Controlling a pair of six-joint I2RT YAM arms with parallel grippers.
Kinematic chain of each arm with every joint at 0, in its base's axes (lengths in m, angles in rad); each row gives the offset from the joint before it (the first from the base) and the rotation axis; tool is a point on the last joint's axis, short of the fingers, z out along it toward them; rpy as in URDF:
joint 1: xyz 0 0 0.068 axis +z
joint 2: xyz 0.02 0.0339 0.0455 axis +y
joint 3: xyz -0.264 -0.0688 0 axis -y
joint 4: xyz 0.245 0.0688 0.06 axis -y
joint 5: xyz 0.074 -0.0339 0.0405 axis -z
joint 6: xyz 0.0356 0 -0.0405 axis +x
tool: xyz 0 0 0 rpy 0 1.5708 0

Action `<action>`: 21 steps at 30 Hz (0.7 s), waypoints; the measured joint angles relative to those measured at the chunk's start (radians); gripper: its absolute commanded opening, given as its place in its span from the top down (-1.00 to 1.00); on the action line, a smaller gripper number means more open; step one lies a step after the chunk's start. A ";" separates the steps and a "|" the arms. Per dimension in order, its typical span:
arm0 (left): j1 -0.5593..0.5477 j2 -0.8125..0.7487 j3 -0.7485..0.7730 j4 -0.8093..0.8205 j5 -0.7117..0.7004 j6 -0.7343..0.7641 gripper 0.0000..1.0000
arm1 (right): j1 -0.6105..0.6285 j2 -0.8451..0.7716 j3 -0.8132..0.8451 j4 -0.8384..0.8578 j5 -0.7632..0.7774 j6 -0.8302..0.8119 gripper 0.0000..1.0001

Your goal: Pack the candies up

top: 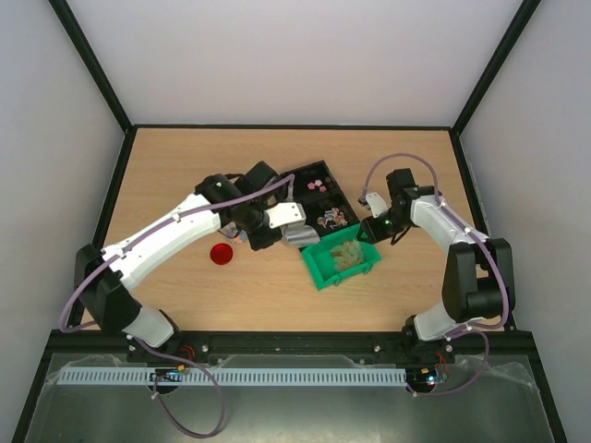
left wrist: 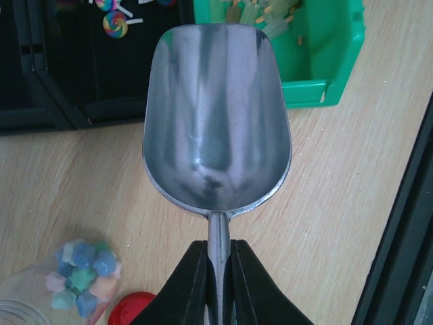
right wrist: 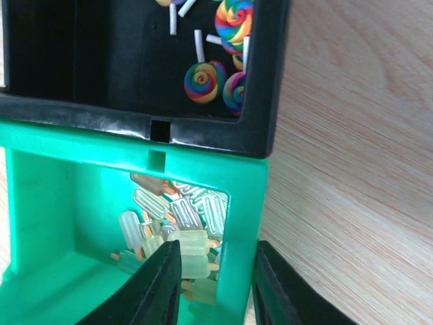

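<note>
Left gripper (left wrist: 218, 252) is clamped tight on the handle of the metal scoop (left wrist: 216, 115). The scoop bowl is empty and sits over the bare table (left wrist: 352, 176), with its mouth pointing at the green bin (left wrist: 328, 61) and the black tray (left wrist: 74, 74). Right gripper (right wrist: 218, 256) is at the green bin's corner, jaws partly apart and straddling its wall, one finger inside and one outside. The outer finger looks to be against the wall, but I can't tell if the wall is actually pinched. The candies are in three places. Pale popsicle candies (right wrist: 176, 217) are piled in the green bin, right by my inner right finger. Swirl lollipop candies (right wrist: 205, 81) lie in the tray compartment that butts against the bin. Pastel blue, pink and green candies (left wrist: 84, 277) sit in the clear jar (left wrist: 20, 308) near my left fingers, with the red lid (left wrist: 132, 308) on the table just beside it.
</note>
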 measured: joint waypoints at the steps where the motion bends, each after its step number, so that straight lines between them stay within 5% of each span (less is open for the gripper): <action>1: -0.005 -0.011 -0.006 0.005 0.002 -0.003 0.95 | 0.004 0.000 -0.011 0.013 0.001 0.021 0.59; 9: -0.028 -0.029 -0.102 0.050 -0.013 -0.072 0.95 | 0.039 0.000 -0.050 0.120 -0.014 0.201 0.96; 21: -0.107 0.004 -0.104 0.058 -0.066 -0.091 0.95 | 0.100 -0.002 -0.080 0.269 0.000 0.324 0.97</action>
